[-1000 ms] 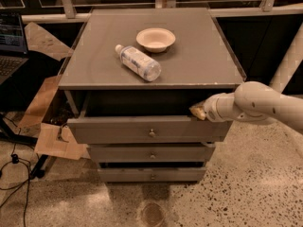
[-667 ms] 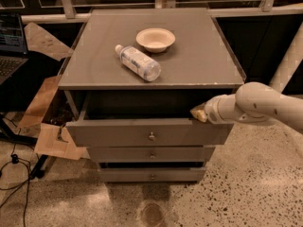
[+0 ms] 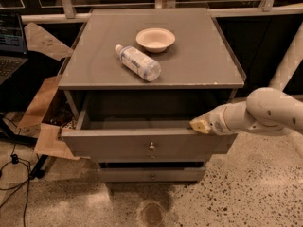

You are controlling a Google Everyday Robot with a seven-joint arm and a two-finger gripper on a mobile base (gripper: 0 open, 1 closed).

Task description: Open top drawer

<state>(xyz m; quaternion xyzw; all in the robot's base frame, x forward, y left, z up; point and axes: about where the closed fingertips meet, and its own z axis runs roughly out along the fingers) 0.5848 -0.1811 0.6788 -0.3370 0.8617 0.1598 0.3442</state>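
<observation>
The top drawer (image 3: 109,145) of the grey cabinet (image 3: 199,60) is pulled partly out toward me, and its dark inside shows. Its wide flat front has a small round brass knob (image 3: 151,146) at the centre. My gripper (image 3: 201,124) rests at the top edge of the drawer front, near its right end, with the white arm (image 3: 270,112) reaching in from the right. Below it, a lower drawer front (image 3: 151,175) sits slightly open; the one between is mostly hidden under the open drawer.
A plastic bottle (image 3: 138,63) lies on its side and a white bowl (image 3: 155,39) stands on the cabinet top. Cardboard (image 3: 45,108) and a laptop (image 3: 10,46) are at the left, with cables (image 3: 14,174) on the speckled floor.
The top drawer has slid further out toward me, and my gripper has moved with its front edge.
</observation>
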